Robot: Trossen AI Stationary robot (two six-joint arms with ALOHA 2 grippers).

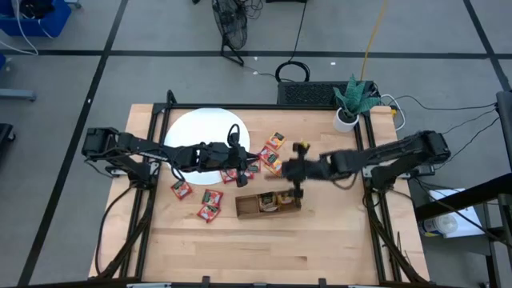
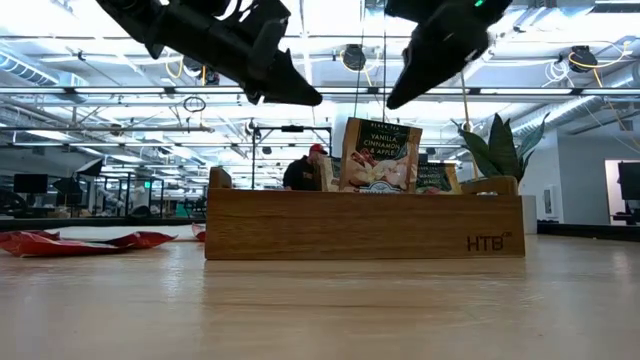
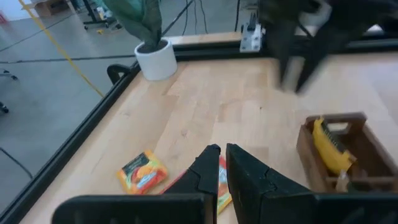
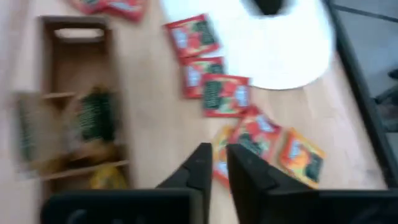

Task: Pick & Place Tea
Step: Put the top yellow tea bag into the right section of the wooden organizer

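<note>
Red tea sachets (image 1: 210, 205) and orange ones (image 1: 276, 142) lie flat on the table around a white disc (image 1: 204, 132); several show in the right wrist view (image 4: 225, 94). A wooden tray (image 1: 268, 204) holds a few sachets, one standing upright (image 2: 380, 155). My left gripper (image 1: 244, 170) hangs above the red sachets beside the disc, its fingers (image 3: 222, 163) almost together with nothing between them. Just off the tray's far side, my right gripper (image 1: 286, 170) hovers high over the table. Its fingers (image 4: 217, 163) are a slit apart and hold nothing.
A potted plant (image 1: 346, 120) stands at the table's far right corner. The black frame rails (image 1: 152, 152) run along both sides. Bare wood stretches from the tray toward the near edge (image 1: 264, 256). A person (image 2: 305, 170) shows in the room beyond.
</note>
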